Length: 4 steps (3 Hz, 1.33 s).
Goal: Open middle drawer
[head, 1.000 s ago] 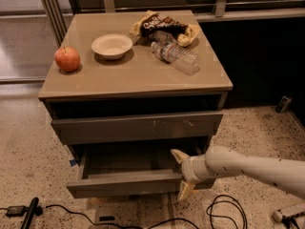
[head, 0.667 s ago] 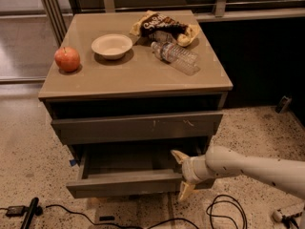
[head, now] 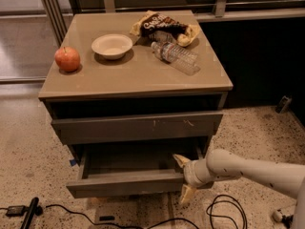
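Middle drawer (head: 126, 182) juts out below the scratched drawer front (head: 138, 126), its grey inside showing. The gripper (head: 184, 176) sits at its right end, fingers (head: 180, 159) spread astride the front. The tabletop (head: 133, 78) holds an apple (head: 67, 58), bowl (head: 112, 46), chip bag (head: 164, 25) and water bottle (head: 174, 57). Cables (head: 224, 209) trail over the speckled floor (head: 248, 128).

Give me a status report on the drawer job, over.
Gripper open, at right end of the middle drawer front. Drawer pulled out, grey inside showing. Cables on floor below, nothing blocking the drawer.
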Each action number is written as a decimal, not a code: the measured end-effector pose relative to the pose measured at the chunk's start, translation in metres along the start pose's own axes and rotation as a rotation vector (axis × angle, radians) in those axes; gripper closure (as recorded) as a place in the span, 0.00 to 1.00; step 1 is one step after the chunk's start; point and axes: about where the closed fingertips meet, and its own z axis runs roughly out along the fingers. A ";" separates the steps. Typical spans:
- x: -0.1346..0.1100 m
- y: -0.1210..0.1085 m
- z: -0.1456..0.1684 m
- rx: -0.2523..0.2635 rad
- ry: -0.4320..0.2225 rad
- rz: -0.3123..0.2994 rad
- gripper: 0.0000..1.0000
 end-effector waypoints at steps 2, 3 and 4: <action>0.000 0.000 0.000 0.000 0.000 0.000 0.42; -0.001 0.014 -0.002 0.008 0.023 -0.008 0.65; 0.000 0.016 -0.003 0.010 0.022 -0.005 0.96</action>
